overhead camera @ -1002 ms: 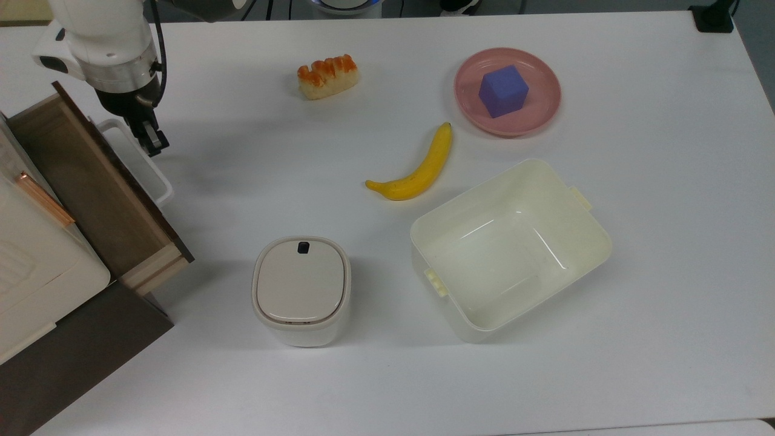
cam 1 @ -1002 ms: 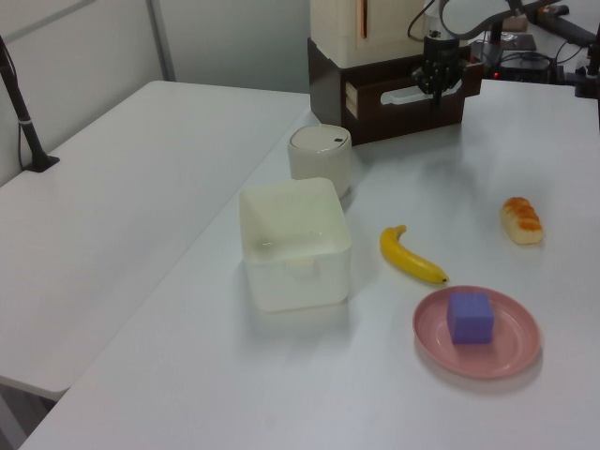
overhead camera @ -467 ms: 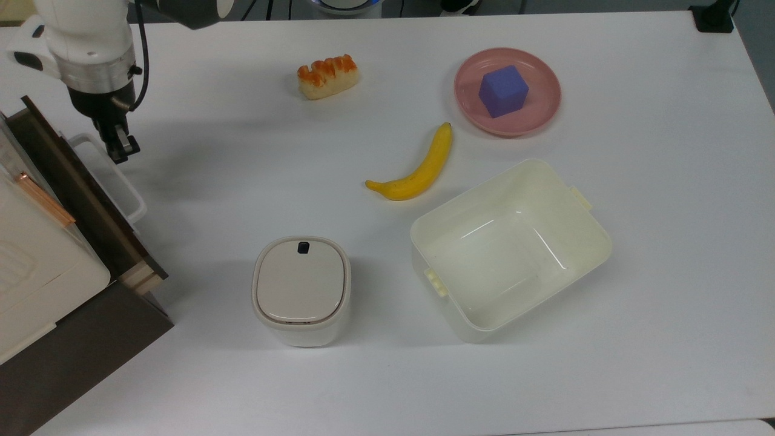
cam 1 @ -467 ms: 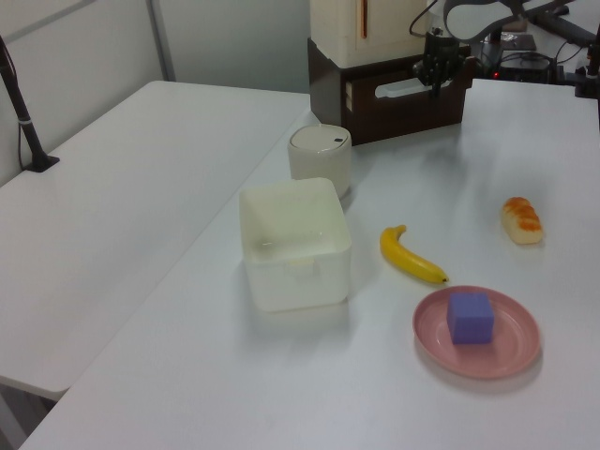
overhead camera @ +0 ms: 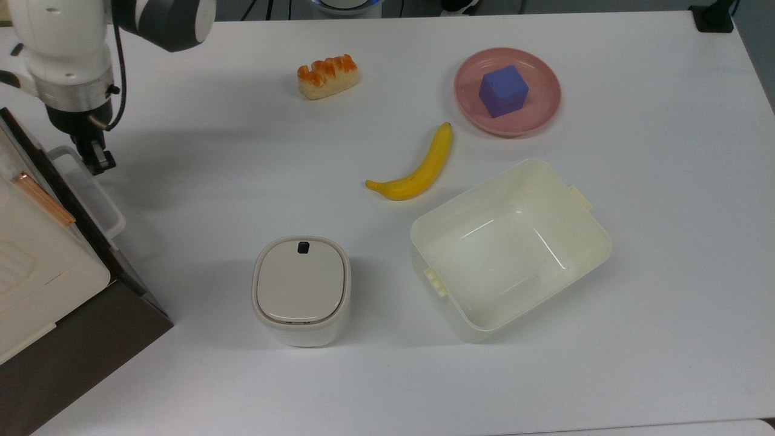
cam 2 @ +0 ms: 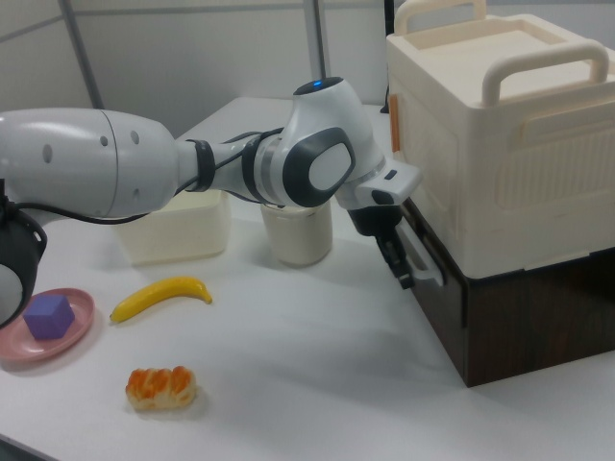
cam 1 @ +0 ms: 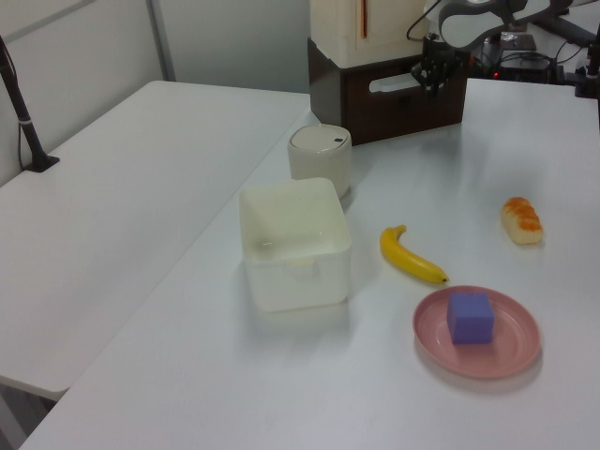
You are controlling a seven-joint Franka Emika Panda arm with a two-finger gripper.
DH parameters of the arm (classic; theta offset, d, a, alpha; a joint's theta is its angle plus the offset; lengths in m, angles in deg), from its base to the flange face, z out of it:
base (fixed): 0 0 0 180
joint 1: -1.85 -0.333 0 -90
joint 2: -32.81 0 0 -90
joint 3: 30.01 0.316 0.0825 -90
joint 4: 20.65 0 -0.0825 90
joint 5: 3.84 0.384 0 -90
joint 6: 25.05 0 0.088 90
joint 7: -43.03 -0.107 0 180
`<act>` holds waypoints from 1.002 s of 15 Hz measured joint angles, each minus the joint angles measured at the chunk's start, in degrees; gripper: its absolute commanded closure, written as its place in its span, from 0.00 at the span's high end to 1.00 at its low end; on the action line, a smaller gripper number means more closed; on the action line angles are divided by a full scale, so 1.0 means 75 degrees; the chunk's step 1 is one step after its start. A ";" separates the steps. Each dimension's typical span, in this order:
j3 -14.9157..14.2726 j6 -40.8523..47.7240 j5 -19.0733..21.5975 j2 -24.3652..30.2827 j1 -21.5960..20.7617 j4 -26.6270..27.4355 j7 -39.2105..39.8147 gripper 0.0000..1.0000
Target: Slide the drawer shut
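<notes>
The drawer [overhead camera: 124, 266] is a dark brown front panel in a dark brown cabinet [cam 2: 519, 307] at the top view's left edge, and no light wood of its box shows. Its white loop handle [overhead camera: 103, 194] sticks out onto the table. My gripper [overhead camera: 100, 162] is shut, pointing down, with its tips against the far end of the handle. In the left view the gripper [cam 1: 433, 84] sits just right of the handle [cam 1: 394, 84] on the drawer front [cam 1: 403, 103]. In the right view the gripper [cam 2: 404, 274] is pressed against the handle [cam 2: 428, 269].
A cream storage box [cam 2: 500, 125] sits on top of the cabinet. On the table are a beige lidded container [overhead camera: 301, 289], a large cream bin [overhead camera: 596, 242], a banana [overhead camera: 418, 169], a pastry [overhead camera: 327, 75], and a pink plate [overhead camera: 539, 115] holding a blue cube [overhead camera: 502, 91].
The drawer has slid into the cabinet; its open wooden inside no longer shows. My gripper moved towards the top view's left with the handle, staying shut.
</notes>
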 measured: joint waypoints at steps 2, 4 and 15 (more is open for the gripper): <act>0.0004 -0.0138 -0.0002 -0.0050 0.0033 -0.0053 0.0000 0.11; 0.0004 -0.0137 -0.0007 -0.0050 0.0033 -0.0051 0.0000 0.11; 0.1412 0.0917 0.0015 0.0452 -0.0391 -0.0165 0.1546 0.12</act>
